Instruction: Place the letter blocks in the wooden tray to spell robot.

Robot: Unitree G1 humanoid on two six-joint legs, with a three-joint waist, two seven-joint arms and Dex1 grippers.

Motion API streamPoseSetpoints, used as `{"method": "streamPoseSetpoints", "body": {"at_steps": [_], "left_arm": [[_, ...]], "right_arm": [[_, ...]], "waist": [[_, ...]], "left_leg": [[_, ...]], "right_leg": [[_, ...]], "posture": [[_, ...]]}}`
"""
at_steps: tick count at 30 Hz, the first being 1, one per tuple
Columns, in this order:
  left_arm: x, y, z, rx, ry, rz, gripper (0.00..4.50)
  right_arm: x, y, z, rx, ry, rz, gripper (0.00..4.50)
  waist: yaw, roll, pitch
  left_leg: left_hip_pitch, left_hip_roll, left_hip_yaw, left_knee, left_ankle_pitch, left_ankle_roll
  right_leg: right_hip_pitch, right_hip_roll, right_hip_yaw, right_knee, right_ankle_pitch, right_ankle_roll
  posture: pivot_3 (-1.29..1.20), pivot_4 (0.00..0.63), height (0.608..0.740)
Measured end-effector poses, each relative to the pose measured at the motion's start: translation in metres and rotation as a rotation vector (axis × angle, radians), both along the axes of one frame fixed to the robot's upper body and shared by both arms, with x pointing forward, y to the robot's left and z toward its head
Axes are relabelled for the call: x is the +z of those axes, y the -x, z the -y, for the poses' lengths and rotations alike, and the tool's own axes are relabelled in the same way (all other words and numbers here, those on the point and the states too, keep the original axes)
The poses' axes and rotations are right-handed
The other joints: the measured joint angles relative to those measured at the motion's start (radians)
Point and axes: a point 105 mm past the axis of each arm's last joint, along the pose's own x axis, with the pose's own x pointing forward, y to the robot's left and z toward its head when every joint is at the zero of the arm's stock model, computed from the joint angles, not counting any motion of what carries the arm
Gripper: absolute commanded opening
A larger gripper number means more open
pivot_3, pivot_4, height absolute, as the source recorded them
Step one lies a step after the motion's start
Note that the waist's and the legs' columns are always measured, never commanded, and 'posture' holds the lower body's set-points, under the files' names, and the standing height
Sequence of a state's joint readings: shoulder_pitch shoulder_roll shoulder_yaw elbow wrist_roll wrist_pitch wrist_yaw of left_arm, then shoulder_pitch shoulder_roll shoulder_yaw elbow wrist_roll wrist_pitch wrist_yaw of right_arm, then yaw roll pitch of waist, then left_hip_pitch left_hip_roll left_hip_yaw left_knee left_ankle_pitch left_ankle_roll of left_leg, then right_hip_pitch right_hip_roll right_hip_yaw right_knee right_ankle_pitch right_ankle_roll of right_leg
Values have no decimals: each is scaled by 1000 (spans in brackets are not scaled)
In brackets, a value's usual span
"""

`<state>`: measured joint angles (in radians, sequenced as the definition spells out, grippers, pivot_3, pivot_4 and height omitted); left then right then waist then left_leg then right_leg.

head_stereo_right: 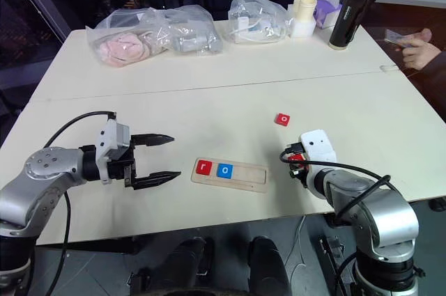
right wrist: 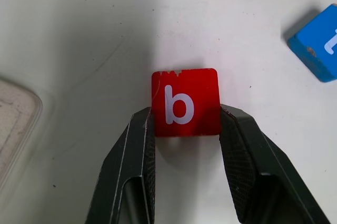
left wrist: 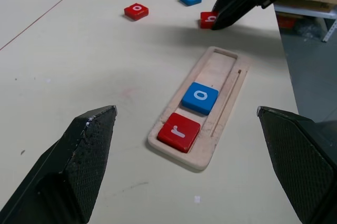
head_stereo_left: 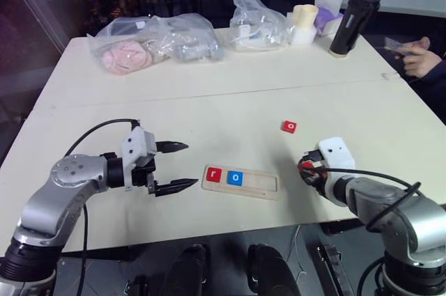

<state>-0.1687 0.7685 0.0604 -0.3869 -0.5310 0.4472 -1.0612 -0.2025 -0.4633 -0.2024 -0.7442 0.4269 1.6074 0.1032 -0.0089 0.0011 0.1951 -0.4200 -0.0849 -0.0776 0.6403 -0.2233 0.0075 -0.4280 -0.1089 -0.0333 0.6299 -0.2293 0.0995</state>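
The pale wooden tray holds a red square tile with a white "r" and a blue square tile with a white "o". On the cream surface, a red tile bearing a white "b" sits between black textured fingers of the right pincer. At two o'clock from it lies a blue tile. Another red tile with a white "o" lies apart.

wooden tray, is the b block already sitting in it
No. The wooden tray holds only the r block and an o block; the b block is clamped in the right pincer.
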Motion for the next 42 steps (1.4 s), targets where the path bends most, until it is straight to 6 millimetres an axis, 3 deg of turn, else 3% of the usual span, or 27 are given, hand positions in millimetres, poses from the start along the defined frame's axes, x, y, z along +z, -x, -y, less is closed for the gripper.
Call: {"method": "streamPoseSetpoints", "body": {"at_steps": [4,5,11,15,17,20,27,42], "left_arm": [[-1,-2,-1,3,-11,1,4500],[-2,-3,-1,8,-14,0,4500],[1,-8,-1,9,-18,24,4500],[0,-8,1,5,-17,24,4500],[-2,-7,2,2,-22,19,4500],[-4,-6,3,-10,-30,20,4500],[-3,-5,2,-18,-43,23,4500],[-3,-4,1,-22,-55,23,4500]], "right_arm": [[3,1,4,30,23,-10,4217],[7,1,5,65,33,-16,4449],[38,10,1,459,128,-37,4449],[55,-2,2,781,171,68,4449],[58,-13,11,899,260,113,4449],[47,-27,22,1006,333,105,4449],[23,-40,26,1187,344,56,4449],[8,-40,36,1221,341,-38,4449]], "waist": [[0,0,0],[0,0,0],[2,0,1],[-1,-1,2],[-3,-3,2],[-3,-3,2],[0,-3,2],[19,-3,2]], "left_leg": [[0,0,0,0,0,0],[0,0,0,0,0,0],[-1,1,0,3,-2,2],[-2,2,3,6,-2,3],[-1,3,3,6,-2,3],[-2,5,4,6,-2,3],[-3,6,4,5,-2,2],[-3,7,4,6,-2,2]], "right_leg": [[0,0,0,0,0,0],[0,1,0,0,0,0],[2,1,-2,-2,-1,0],[3,2,-3,-4,-1,2],[4,2,-3,-6,-1,1],[4,3,-2,-9,1,-4],[2,6,0,-9,3,-2],[2,6,1,-9,4,-4]], "posture": [[0,150,740],[0,150,740],[0,150,740],[0,150,740],[0,150,740],[0,150,740],[0,150,740],[0,150,740]]}}
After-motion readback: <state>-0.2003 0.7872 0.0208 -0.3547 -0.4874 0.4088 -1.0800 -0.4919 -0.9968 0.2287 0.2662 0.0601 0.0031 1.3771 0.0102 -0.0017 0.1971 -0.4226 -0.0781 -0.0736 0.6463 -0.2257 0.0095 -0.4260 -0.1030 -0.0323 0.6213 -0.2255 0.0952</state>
